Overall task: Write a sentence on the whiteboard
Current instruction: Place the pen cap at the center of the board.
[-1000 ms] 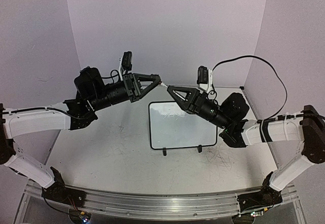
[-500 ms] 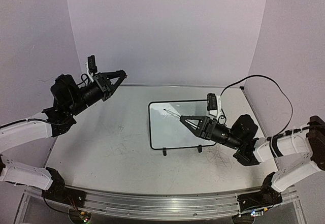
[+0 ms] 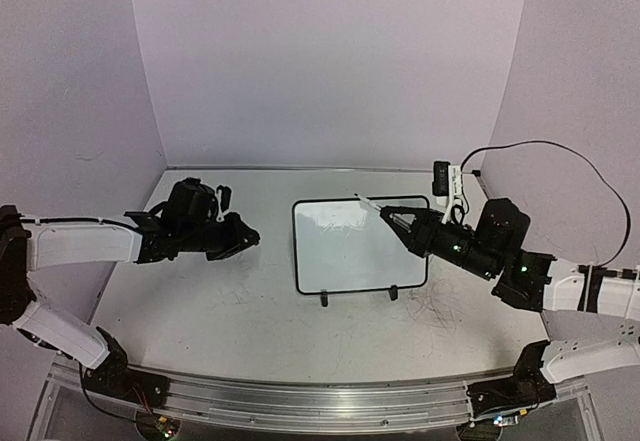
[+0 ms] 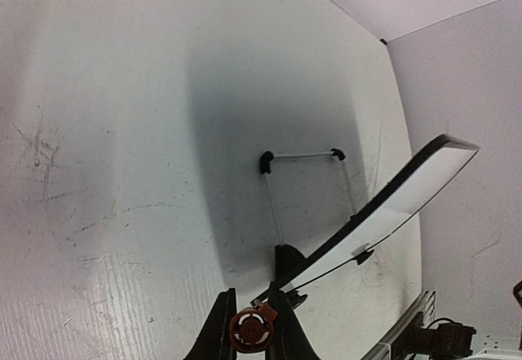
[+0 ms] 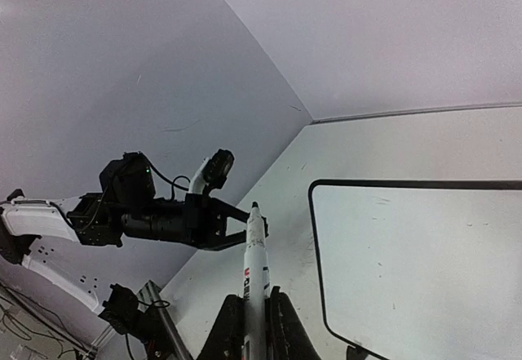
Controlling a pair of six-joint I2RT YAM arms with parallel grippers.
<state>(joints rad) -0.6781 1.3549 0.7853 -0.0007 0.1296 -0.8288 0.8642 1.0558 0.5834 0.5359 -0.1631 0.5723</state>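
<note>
The whiteboard [image 3: 350,251] stands on its small black feet mid-table; its face looks blank, with no dark line of words showing. My right gripper [image 3: 388,213] is shut on a white marker [image 3: 368,204], uncapped, its tip above the board's top edge. In the right wrist view the marker [image 5: 255,262] sticks up between my fingers, left of the board [image 5: 424,254]. My left gripper [image 3: 248,235] is low over the table left of the board, shut on a red marker cap [image 4: 249,330]. The left wrist view shows the board [image 4: 400,201] edge-on.
The white tabletop [image 3: 220,301] carries faint grey scribbles. Purple walls enclose the back and sides. A black cable [image 3: 540,156] loops from the right wrist near the back right corner. A metal rail [image 3: 300,401] runs along the near edge.
The grippers met above the board's top, then pulled apart. My left gripper swung left and dropped low over the table. My right gripper drew back right with the marker.
</note>
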